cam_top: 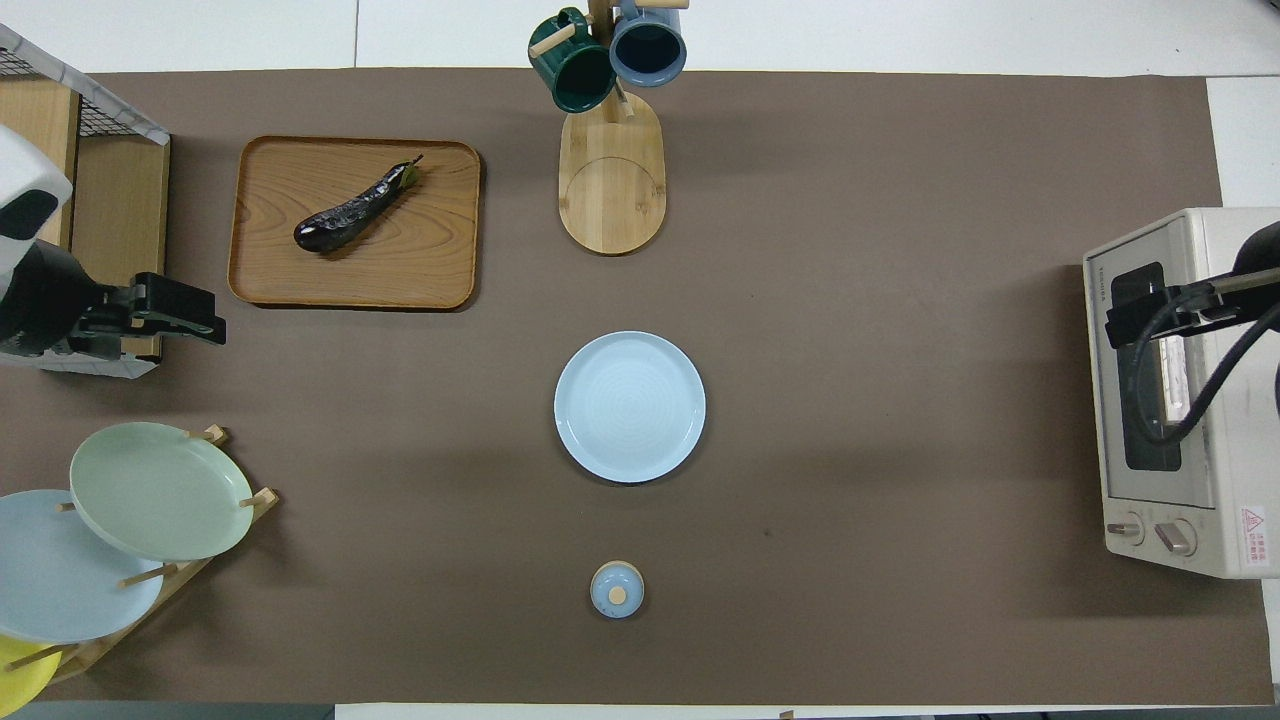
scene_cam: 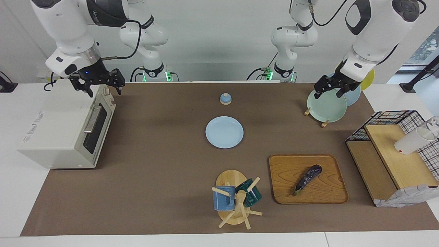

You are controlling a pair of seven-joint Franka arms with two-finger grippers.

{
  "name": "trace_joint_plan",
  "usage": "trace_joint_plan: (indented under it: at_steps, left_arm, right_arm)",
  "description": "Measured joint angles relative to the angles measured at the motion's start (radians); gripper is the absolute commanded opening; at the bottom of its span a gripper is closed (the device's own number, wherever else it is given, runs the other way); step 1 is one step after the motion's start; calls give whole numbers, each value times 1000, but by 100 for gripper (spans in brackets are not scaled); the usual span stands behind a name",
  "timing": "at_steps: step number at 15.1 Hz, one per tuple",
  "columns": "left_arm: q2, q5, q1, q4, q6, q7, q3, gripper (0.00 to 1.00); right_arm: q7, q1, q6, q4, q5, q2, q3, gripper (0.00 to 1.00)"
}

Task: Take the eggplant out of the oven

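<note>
The dark purple eggplant (scene_cam: 307, 179) lies on a wooden tray (scene_cam: 284, 168), toward the left arm's end of the table; it also shows in the overhead view (cam_top: 352, 209) on that tray (cam_top: 290, 270). The cream-white oven (scene_cam: 58, 130) stands at the right arm's end with its glass door shut; it also shows in the overhead view (cam_top: 1230, 420). My right gripper (scene_cam: 104, 91) hangs open over the oven's top edge on the door side, holding nothing. My left gripper (scene_cam: 330, 95) hangs open and empty near the plate rack.
A light blue plate (scene_cam: 224, 132) lies mid-table, with a small blue lidded pot (scene_cam: 225, 99) nearer the robots. A mug tree (scene_cam: 236, 202) with two mugs stands beside the tray. A plate rack (scene_cam: 325, 106) and a wire shelf (scene_cam: 394, 154) stand at the left arm's end.
</note>
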Motion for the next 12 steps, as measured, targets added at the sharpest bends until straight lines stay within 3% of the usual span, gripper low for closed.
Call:
trace_joint_plan:
  at_steps: [8, 12]
  left_arm:
    - [5, 0, 74, 96, -199, 1, -49, 100]
    - [9, 0, 77, 86, -128, 2, -66, 100]
  right_arm:
    - [0, 0, 0, 0, 0, 0, 0, 100]
    - [0, 0, 0, 0, 0, 0, 0, 100]
